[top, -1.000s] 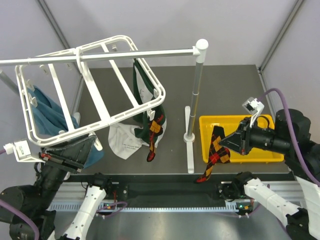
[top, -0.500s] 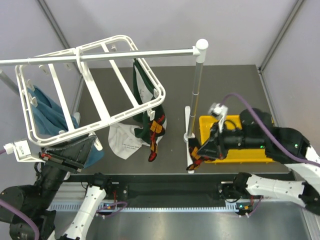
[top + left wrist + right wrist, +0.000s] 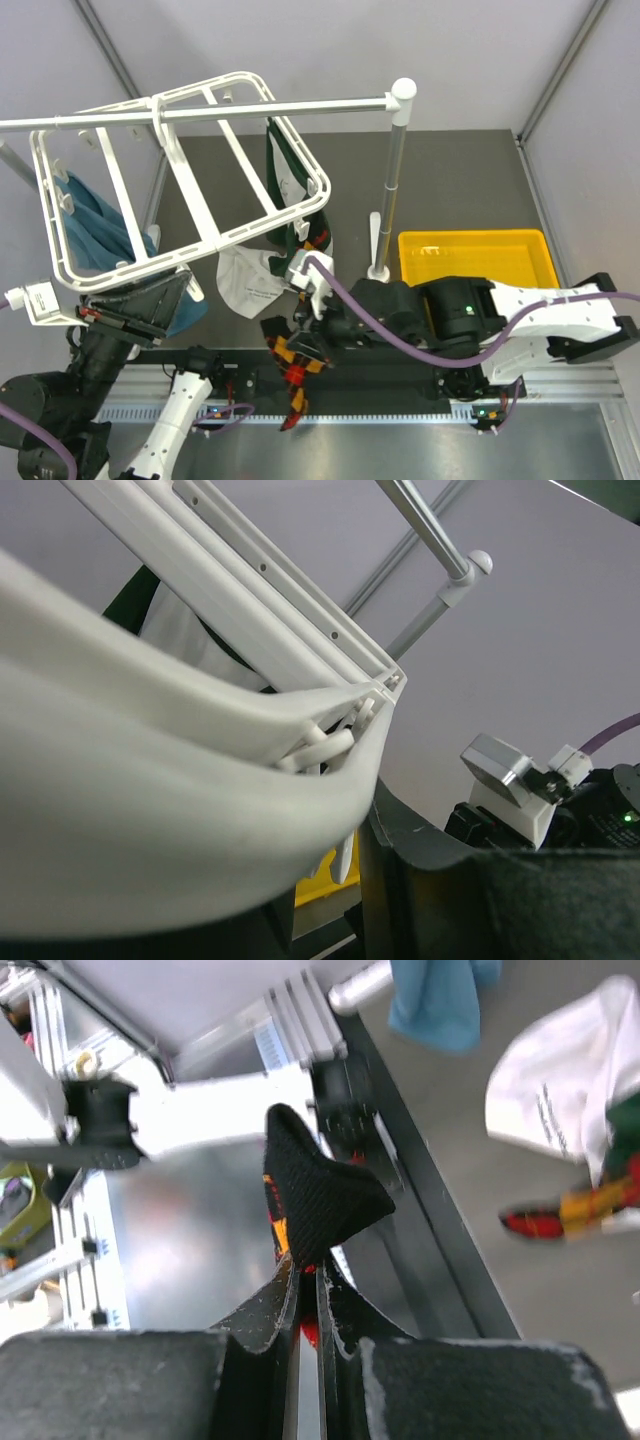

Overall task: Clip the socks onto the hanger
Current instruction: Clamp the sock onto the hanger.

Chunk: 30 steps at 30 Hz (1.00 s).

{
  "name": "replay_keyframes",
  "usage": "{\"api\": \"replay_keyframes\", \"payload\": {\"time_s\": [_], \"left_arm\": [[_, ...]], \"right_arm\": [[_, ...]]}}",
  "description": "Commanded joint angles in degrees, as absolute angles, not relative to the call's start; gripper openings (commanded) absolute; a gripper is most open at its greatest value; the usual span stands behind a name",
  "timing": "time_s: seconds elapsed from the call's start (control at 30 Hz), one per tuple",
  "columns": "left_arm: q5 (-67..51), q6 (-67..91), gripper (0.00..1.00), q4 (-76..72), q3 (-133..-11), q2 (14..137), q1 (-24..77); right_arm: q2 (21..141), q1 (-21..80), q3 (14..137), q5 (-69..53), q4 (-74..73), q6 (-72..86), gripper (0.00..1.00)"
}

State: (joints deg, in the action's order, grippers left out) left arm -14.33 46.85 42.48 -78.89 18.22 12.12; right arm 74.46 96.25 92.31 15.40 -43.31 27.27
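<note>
- The overhead view is the only one with the whole layout. The white hanger hangs from the silver rail. A dark green sock, a white sock and a hung argyle sock dangle off its near right corner. The yellow tray sits to the right on the counter.
- The right wrist view gives the grip detail you can't get from above. The right end effector is pinched down to a thin slit, with the dark end of the held argyle sock sticking up between its fingers.
- From above, that sock hangs off the counter's front edge, over the arms' base rail. It's just in front of the socks already on the hanger.
- The left wrist view is about half hanger rim, super close and blurry, with one dark finger pad at the bottom right.
- The left end effector sits under the hanger's near left corner. It's open just a little, but I honestly can't tell whether it grips the frame.
</note>
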Motion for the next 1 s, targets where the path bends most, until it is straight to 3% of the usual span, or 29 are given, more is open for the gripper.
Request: {"api": "replay_keyframes", "payload": {"time_s": [0.0, 0.27, 0.97], "left_arm": [[-15.7, 47.5, 0.0, 43.1, -79.8, 18.3, 12.1], [-15.2, 47.7, 0.0, 43.8, -79.7, 17.8, 12.1], [-15.6, 47.2, 0.0, 44.5, -79.8, 18.1, 12.1]], "right_arm": [[80.9, 96.7, 102.5, 18.1, -36.2, 24.2, 0.0], [95.4, 93.3, 119.7, 11.8, -40.6, 21.3, 0.0], [94.5, 89.4, 118.1, 5.8, -36.0, 21.2, 0.0]]}}
